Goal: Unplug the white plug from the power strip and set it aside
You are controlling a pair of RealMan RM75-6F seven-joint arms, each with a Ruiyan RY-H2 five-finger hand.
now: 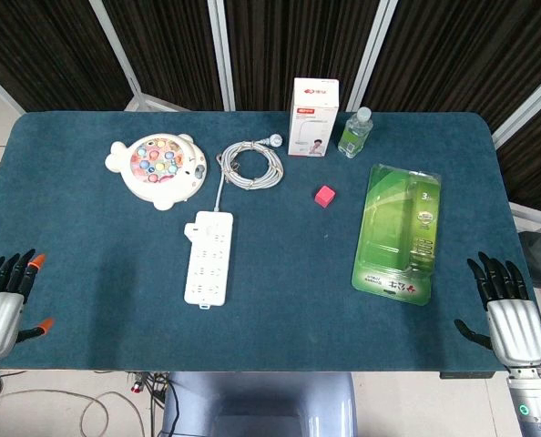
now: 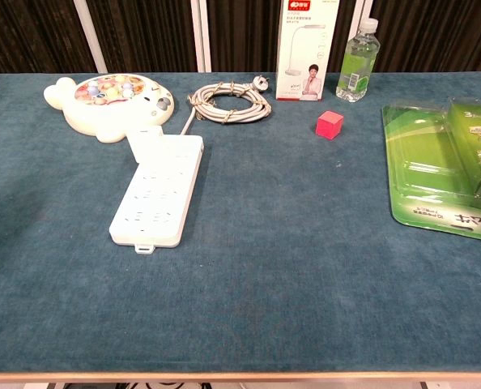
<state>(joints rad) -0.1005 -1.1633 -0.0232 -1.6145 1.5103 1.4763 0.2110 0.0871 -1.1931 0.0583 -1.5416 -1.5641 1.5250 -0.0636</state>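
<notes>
A white power strip (image 1: 209,257) (image 2: 160,191) lies left of the table's centre, long side running front to back. A boxy white plug (image 1: 192,230) (image 2: 146,143) sits in its far left corner. The strip's grey cord (image 1: 250,164) (image 2: 228,104) is coiled behind it. My left hand (image 1: 5,305) hovers at the front left edge of the table, fingers apart and empty. At the front right edge my right hand (image 1: 507,309) is likewise spread and holds nothing. Both are far from the strip, and neither shows in the chest view.
A seal-shaped fishing toy (image 1: 158,167) (image 2: 109,102) lies just behind the strip, close to the plug. A small red cube (image 1: 324,196) (image 2: 329,125), a lamp box (image 1: 313,116), a water bottle (image 1: 354,133) and a green blister pack (image 1: 399,232) (image 2: 447,166) occupy the right half.
</notes>
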